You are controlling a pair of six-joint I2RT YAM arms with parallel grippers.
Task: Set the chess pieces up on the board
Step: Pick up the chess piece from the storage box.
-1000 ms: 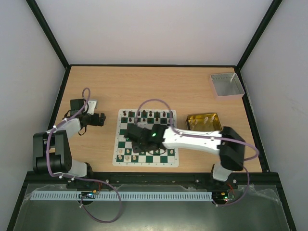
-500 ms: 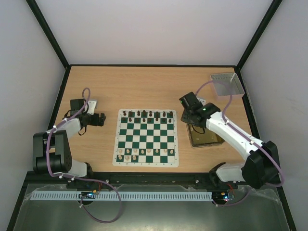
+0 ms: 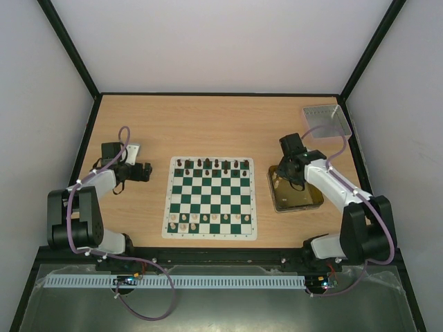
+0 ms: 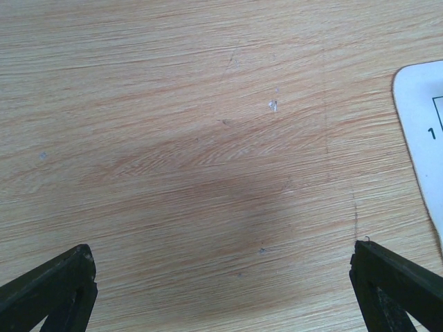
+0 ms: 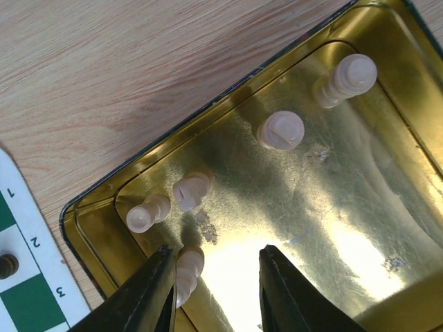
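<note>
The board (image 3: 211, 197) is a green and white checked mat in the middle of the table. Dark chess pieces (image 3: 211, 164) line its far row and cream ones (image 3: 205, 220) stand along its near rows. My right gripper (image 5: 216, 250) hangs part open above the gold tin (image 5: 332, 207), clear of its floor. Several cream pieces lie there; one (image 5: 185, 273) rests below my left finger, clear of the other finger. My left gripper (image 4: 225, 266) is wide open over bare wood left of the board's corner (image 4: 422, 124), with nothing between its fingers.
The gold tin (image 3: 304, 199) sits right of the board under my right gripper (image 3: 287, 178). A grey square tray (image 3: 325, 121) lies at the far right corner. My left gripper (image 3: 147, 171) rests left of the board. Black frame walls bound the table.
My right arm has swung from over the board across to the gold tin and lowered its gripper towards it. The left arm has stayed still.
</note>
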